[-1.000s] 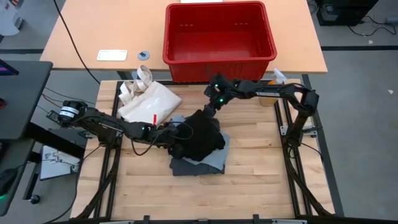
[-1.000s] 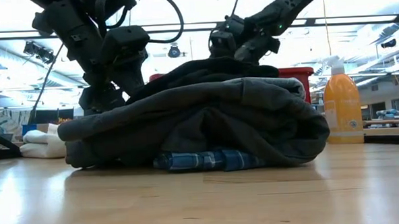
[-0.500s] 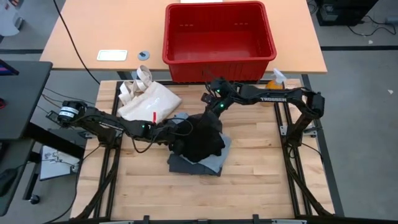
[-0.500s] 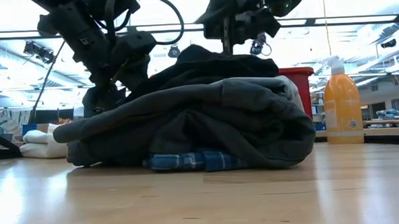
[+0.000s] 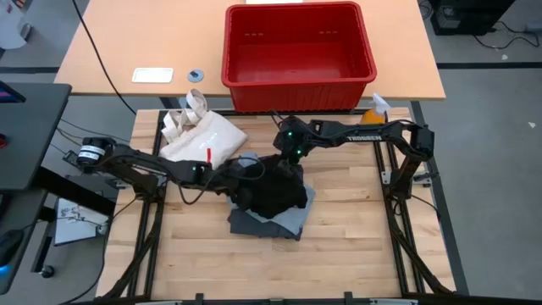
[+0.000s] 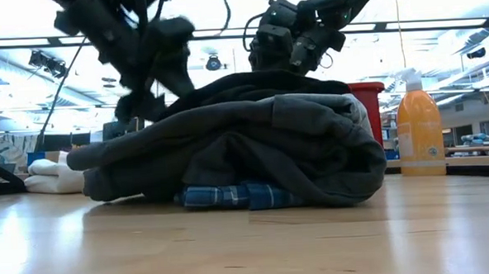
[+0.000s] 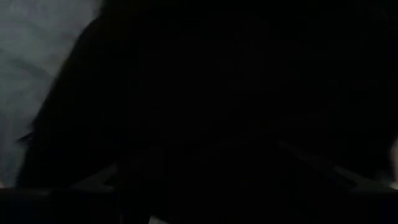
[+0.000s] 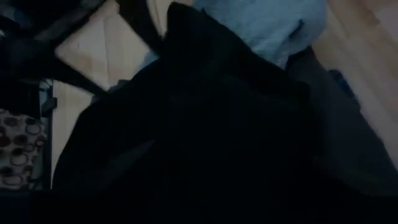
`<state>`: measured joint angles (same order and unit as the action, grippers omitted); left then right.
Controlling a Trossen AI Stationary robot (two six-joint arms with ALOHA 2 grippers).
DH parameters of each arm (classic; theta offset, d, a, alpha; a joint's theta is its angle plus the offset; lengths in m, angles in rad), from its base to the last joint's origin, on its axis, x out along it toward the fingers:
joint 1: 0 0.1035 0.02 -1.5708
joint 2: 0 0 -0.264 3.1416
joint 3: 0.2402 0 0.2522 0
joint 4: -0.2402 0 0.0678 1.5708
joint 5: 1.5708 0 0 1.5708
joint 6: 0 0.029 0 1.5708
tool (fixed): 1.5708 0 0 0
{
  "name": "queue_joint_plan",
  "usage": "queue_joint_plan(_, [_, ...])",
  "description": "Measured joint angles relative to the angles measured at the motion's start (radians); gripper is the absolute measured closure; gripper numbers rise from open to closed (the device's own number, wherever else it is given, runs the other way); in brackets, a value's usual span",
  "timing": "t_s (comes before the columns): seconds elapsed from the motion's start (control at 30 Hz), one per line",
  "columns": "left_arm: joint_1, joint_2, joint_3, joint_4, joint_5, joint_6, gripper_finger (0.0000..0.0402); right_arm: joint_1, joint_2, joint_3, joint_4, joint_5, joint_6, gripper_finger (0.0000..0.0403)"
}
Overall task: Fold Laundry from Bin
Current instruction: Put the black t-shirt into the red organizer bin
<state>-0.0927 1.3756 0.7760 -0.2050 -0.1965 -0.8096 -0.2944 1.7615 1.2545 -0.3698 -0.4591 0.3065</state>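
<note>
Wooden slats form the counter (image 5: 203,254) in front of us, and the laundry (image 5: 273,196) sits heaped near its middle: a black piece (image 5: 275,188) on top, a charcoal-grey piece (image 6: 253,145) under it, and a blue plaid shirt (image 6: 239,195) peeking out at the bottom in the low view. Our left hand (image 5: 235,184) is moving just above the pile's left side, lifted and open. Our right hand (image 5: 288,161) hovers at the pile's far edge, just above the black piece; its grip is unclear. Beyond the counter stands the red bin (image 5: 298,52), beside it an orange spray bottle (image 6: 420,133), and a cream tote bag (image 5: 203,138) lies left of the pile.
</note>
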Motion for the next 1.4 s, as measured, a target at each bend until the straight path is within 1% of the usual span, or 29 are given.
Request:
queue_joint_plan(0.07, [-0.001, -0.018, 0.031, -0.04, 0.022, 0.025, 0.0109, -0.001, 0.0, 0.0, -0.004, 0.003, -0.024, 0.0098])
queue_joint_plan(0.13, [-0.002, -0.025, 0.061, -0.09, 0.045, 0.054, 0.0109, 0.0, 0.001, 0.0, -0.005, 0.024, -0.043, 0.014])
queue_joint_plan(0.23, [0.0, -0.023, 0.121, -0.161, 0.13, 0.116, 0.0109, 0.0, 0.001, 0.0, -0.004, 0.043, -0.056, 0.0223])
queue_joint_plan(0.27, [0.001, -0.023, 0.147, -0.174, 0.144, 0.137, 0.0109, -0.001, 0.001, 0.0, -0.005, 0.038, -0.056, 0.0254])
queue_joint_plan(0.33, [0.001, -0.023, 0.198, -0.172, 0.145, 0.188, 0.0109, -0.001, -0.008, 0.0, -0.006, 0.021, -0.061, 0.0311])
queue_joint_plan(0.4, [0.005, -0.023, 0.24, -0.165, 0.096, 0.246, 0.0109, -0.001, -0.032, 0.0, -0.013, 0.013, -0.077, 0.0354])
queue_joint_plan(0.5, [0.03, -0.024, 0.28, -0.182, 0.007, 0.289, 0.0109, 0.002, -0.082, 0.0, -0.032, 0.016, -0.117, 0.0356])
queue_joint_plan(0.57, [0.065, -0.024, 0.286, -0.197, 0.002, 0.298, 0.0109, 0.007, -0.116, 0.0, -0.058, 0.04, -0.141, 0.0356])
queue_joint_plan(0.6, [0.082, -0.023, 0.286, -0.198, 0.01, 0.299, 0.0109, 0.007, -0.13, 0.0, -0.068, 0.048, -0.156, 0.0355])
queue_joint_plan(0.67, [0.114, -0.023, 0.286, -0.193, 0.037, 0.318, 0.0108, 0.008, -0.153, 0.0, -0.081, 0.046, -0.202, 0.0341])
queue_joint_plan(0.77, [0.156, -0.017, 0.286, -0.164, 0.082, 0.384, 0.0108, 0.023, -0.164, 0.0, -0.098, 0.053, -0.258, 0.0325])
queue_joint_plan(0.9, [0.202, -0.015, 0.287, -0.123, 0.138, 0.465, 0.0108, 0.05, -0.159, 0.0, -0.111, 0.058, -0.275, 0.0326])
queue_joint_plan(1.0, [0.222, -0.011, 0.288, -0.118, 0.139, 0.513, 0.0108, 0.072, -0.159, 0.0, -0.104, 0.097, -0.28, 0.0331])
queue_joint_plan(1.07, [0.227, 0.0, 0.288, -0.084, 0.141, 0.517, 0.0105, 0.079, -0.159, 0.0, -0.098, 0.115, -0.278, 0.0332])
queue_joint_plan(1.2, [0.228, 0.03, 0.289, -0.024, 0.15, 0.561, 0.0077, 0.085, -0.159, 0.0, -0.1, 0.124, -0.274, 0.0332])
queue_joint_plan(1.4, [0.23, 0.063, 0.288, -0.043, 0.192, 0.696, 0.001, 0.088, -0.159, 0.0, -0.1, 0.126, -0.226, 0.0332])
